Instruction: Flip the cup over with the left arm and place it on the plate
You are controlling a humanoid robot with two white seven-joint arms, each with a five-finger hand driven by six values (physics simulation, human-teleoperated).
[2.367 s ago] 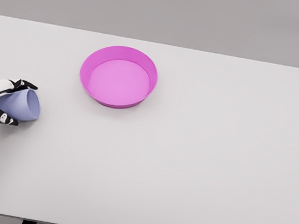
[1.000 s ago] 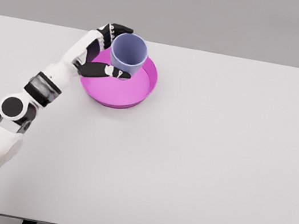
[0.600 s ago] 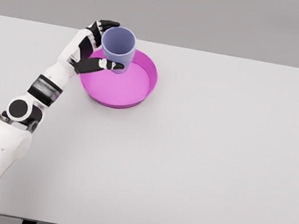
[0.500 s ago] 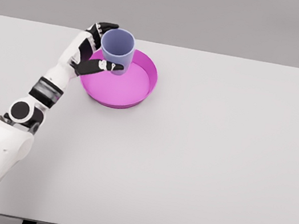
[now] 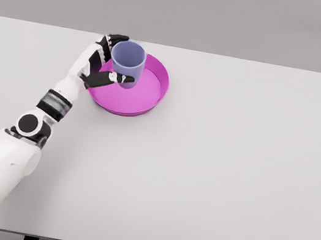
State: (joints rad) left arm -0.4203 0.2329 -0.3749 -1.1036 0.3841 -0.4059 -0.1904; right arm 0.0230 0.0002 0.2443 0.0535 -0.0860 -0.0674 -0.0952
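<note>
The left arm [image 5: 10, 162] comes in from the lower left and reaches up across the white worktop [image 5: 232, 170] to the pink plate [image 5: 152, 97]. Its left hand [image 5: 105, 63] is clamped on the lilac cup [image 5: 127, 63], with dark fingers wrapped behind the cup's far side near the rim and the thumb [image 5: 118, 79] pressed across the near side lower down. The cup stands upright, mouth up, so the flip looks done; it sits over the left part of the plate, just inside the rim, though whether its base already touches the plate floor cannot be told from this view. The step in hand appears to be setting the cup down. To do that well, the hand should keep the cup level and lower it straight, so the base lands flat on the plate's floor and not on the sloping wall near the left rim; a small shift toward the plate's middle would give more margin. The fingers should open only once the base is resting, and spread outward evenly so that neither thumb nor fingers drag the cup over. The right arm is out of view.
</note>
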